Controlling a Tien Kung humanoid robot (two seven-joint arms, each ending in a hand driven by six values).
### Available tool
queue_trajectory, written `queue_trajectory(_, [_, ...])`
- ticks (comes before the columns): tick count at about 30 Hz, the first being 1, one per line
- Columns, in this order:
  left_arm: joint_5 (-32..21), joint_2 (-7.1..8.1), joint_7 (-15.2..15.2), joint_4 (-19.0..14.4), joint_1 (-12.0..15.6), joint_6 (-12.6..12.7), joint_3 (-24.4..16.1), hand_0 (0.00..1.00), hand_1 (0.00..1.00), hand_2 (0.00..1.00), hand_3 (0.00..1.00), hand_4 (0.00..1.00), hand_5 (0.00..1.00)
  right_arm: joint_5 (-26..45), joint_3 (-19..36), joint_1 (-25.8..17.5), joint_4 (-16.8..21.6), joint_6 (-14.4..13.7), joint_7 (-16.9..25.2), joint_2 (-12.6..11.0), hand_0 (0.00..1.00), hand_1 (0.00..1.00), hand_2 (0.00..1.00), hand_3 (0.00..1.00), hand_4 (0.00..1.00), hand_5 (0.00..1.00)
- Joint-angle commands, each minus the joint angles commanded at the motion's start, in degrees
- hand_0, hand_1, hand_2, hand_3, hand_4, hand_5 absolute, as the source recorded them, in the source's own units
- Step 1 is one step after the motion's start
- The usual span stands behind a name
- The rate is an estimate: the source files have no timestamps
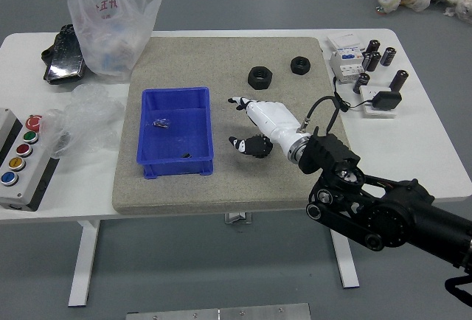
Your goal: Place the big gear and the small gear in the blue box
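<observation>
Over the beige rectangular mat: the white right hand with black fingertips is hovering to the right of the blue rectangular open-topped box, its fingers pointing left.
Hand state: standing wide, upper and lower digits apart, gripping nothing visible.
Right arm: the black jointed arm is entering from the right edge, a dark cable looping above the wrist.
Blue box: sitting on the mat's left part, holding a small silvery piece near its left wall and a small dark piece near its near wall; both are showing too small to identify.
Black rings: a larger thick black ring and a smaller thick black ring are lying apart on the mat's far right part, beyond the hand; whether they are the gears, the view is not showing clearly.
White table, left side: a grey control box with coloured push-buttons is standing at the edge; a translucent plastic bag and a glossy black object are resting farther back.
White table, right side: several black cylinders are standing around white boxes.
</observation>
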Motion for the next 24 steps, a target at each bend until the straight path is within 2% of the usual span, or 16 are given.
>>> queue_trajectory(5, [-0.41,-0.20,-0.26,0.00,-0.28,0.01,0.43,0.721,0.598,0.587,0.682,0.689,0.516,-2.95,0.33,-1.13,-0.27,1.13,-0.02,-0.08,0.650,0.737,0.800,0.893,0.715,0.254])
queue_trajectory(6, [-0.47,-0.23,-0.30,0.00,-0.31,0.01,0.48,0.721,0.598,0.587,0.681,0.689,0.515,-3.73,0.39,-1.19,-0.45,1.55,-0.12,-0.15,0.666,0.744,0.807,0.893,0.883,0.386])
queue_trajectory(11, [-0.24,-0.19,-0.33,0.02,-0.24,0.02,0.30,0.721,0.598,0.587,0.681,0.689,0.515,-7.84,0.44,-1.19,-1.40,3.83,-0.83,-0.74,0.666,0.744,0.807,0.893,0.883,0.386])
queue_trajectory(12, [-0.19,-0.17,-0.32,0.02,-0.21,0.02,0.25,0.721,0.599,0.587,0.682,0.688,0.513,-8.38,0.18,-1.12,-1.58,4.27,-1.02,-0.83,0.678,0.755,0.812,0.889,0.909,0.396])
queue_trajectory(17, [-0.30,-0.16,-0.42,0.03,-0.26,0.06,0.40,0.721,0.599,0.587,0.682,0.688,0.513,-9.43,-1.72,-0.84,-3.22,6.15,-1.79,-0.92,0.678,0.755,0.812,0.889,0.909,0.396])
queue_trajectory(18, [-0.38,-0.17,-0.44,0.03,-0.28,0.06,0.47,0.721,0.599,0.587,0.683,0.692,0.516,-9.38,-2.04,-0.83,-3.53,6.37,-1.91,-0.91,0.670,0.736,0.739,0.832,0.836,0.326])
queue_trajectory(23, [-0.19,-0.18,-0.41,0.03,-0.26,0.02,0.31,0.721,0.599,0.587,0.683,0.692,0.516,-8.55,-3.64,-0.63,-4.44,6.32,-2.28,-0.83,0.670,0.736,0.739,0.832,0.836,0.326])
queue_trajectory(24, [-0.08,-0.18,-0.38,0.03,-0.23,0.00,0.21,0.721,0.598,0.588,0.683,0.694,0.519,-8.41,-3.83,-0.61,-4.52,6.03,-2.33,-0.79,0.632,0.610,0.475,0.571,0.401,0.044])
